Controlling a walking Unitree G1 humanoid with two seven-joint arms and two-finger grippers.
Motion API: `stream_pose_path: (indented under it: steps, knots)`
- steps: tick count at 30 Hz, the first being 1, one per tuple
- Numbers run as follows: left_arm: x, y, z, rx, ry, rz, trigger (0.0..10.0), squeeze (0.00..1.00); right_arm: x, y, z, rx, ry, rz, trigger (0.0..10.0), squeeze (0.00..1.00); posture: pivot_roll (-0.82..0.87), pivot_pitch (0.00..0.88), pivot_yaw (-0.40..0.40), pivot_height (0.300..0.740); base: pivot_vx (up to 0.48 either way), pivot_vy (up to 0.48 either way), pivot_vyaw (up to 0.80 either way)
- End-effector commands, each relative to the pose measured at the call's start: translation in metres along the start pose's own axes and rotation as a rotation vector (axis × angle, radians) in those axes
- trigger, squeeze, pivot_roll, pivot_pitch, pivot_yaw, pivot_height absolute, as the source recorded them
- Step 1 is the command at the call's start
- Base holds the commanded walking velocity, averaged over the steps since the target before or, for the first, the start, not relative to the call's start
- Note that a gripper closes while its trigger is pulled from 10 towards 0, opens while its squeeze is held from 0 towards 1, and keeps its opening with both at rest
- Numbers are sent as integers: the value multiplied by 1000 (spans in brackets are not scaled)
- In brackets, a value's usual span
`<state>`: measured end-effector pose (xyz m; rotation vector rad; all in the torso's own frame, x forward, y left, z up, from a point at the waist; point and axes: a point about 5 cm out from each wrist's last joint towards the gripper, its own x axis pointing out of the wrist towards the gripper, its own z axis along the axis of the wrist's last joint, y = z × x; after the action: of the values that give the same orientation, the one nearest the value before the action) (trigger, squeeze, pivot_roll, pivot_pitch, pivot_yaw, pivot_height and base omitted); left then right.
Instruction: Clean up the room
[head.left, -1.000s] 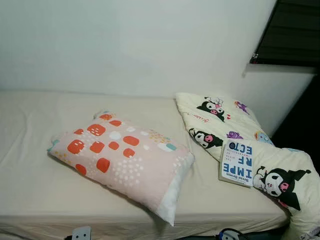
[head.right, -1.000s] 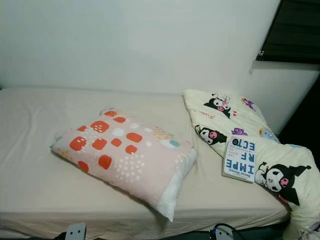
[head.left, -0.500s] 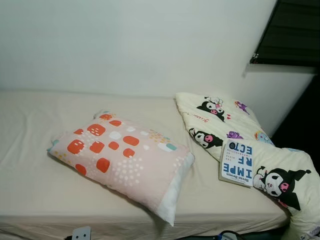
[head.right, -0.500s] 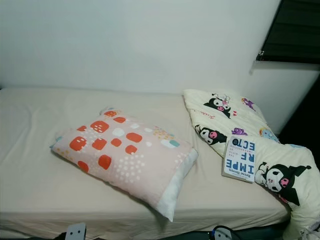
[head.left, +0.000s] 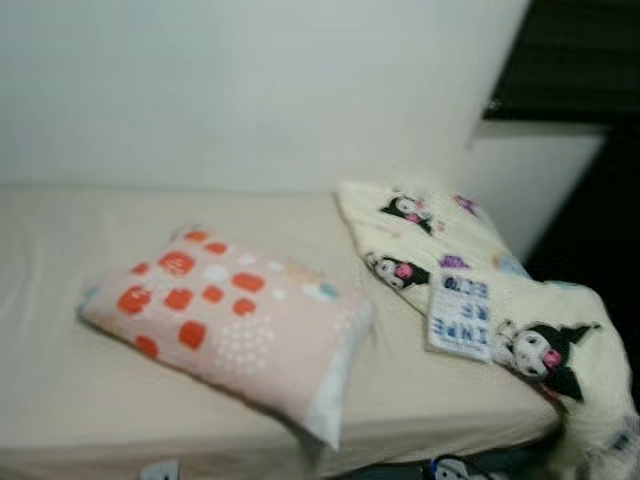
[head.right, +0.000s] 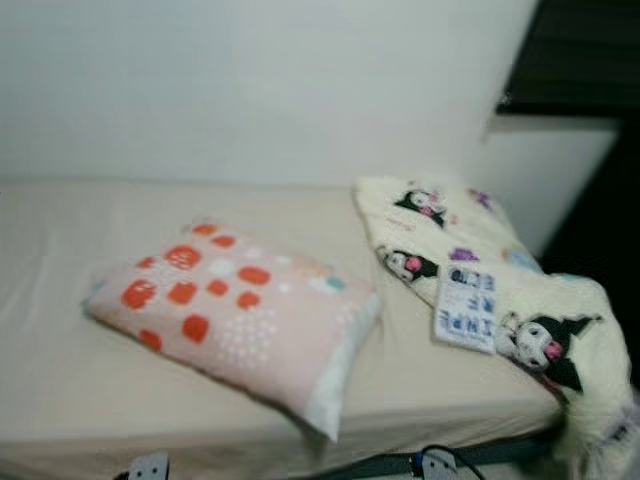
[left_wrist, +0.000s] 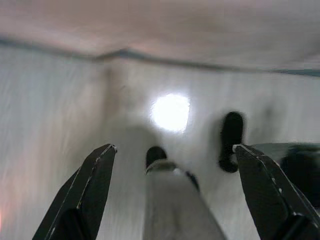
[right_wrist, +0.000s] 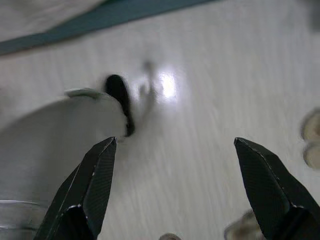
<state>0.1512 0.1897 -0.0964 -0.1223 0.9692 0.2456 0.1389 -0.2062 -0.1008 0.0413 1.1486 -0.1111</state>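
A bed (head.left: 60, 380) with a cream sheet stands before me. On it lies a pink pillow (head.left: 225, 320) with orange patches, set at a slant near the front edge. A cream blanket (head.left: 460, 260) printed with black cartoon figures is bunched along the bed's right side and hangs over its corner. A white book (head.left: 460, 313) with blue letters lies on the blanket. My left gripper (left_wrist: 172, 160) hangs open over pale floor. My right gripper (right_wrist: 175, 160) also hangs open above the floor, with nothing between its fingers.
A white wall (head.left: 250, 90) rises behind the bed. A dark window or blind (head.left: 570, 60) sits at the upper right, with a dark gap beside the bed's right end. Small pale round things (right_wrist: 312, 140) lie on the floor in the right wrist view.
The whole picture has slid left and gone blurred, so the camera has moved. The pillow, blanket and book lie as they did on the bed.
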Motion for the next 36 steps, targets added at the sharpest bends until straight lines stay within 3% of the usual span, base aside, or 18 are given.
stream_pose_path:
  steps: [1,10,20,31,32,33,34,35,36]
  knots:
    - [-1,0,-5,-33,2,8,10000,0,0,1,0,-10,4,5,10000,0,57,0,-86,740,0,0,-756]
    - [-1,0,-4,-45,-4,8,10000,0,0,0,0,-11,2,3,10000,0,60,0,-84,740,0,0,-692]
    - [-1,0,-2,-72,-23,7,10000,0,0,3,1,-6,-8,6,10000,0,60,0,-80,740,0,0,0]
    - [-3,-4,5,-283,-136,-60,10000,0,1,16,2,-9,-16,21,10000,0,58,0,-84,740,0,0,0]
    - [2,1,31,-286,-195,-57,10000,0,1,16,2,-8,-16,21,10000,0,58,0,-84,740,0,0,0]
    - [2,1,31,-286,-195,-57,10000,0,1,16,2,-8,-16,21,10000,0,58,0,-84,740,0,0,0]
    - [6,8,73,-290,-291,-62,10000,0,1,15,2,-5,-17,19,10000,0,58,0,-84,740,0,0,0]
    - [6,8,73,-290,-291,-62,10000,0,1,15,2,-5,-17,19,10000,0,58,0,-84,740,0,0,0]
    - [6,13,104,-299,-363,-66,10000,0,1,15,2,-2,-18,18,10000,0,58,0,-84,740,0,0,0]
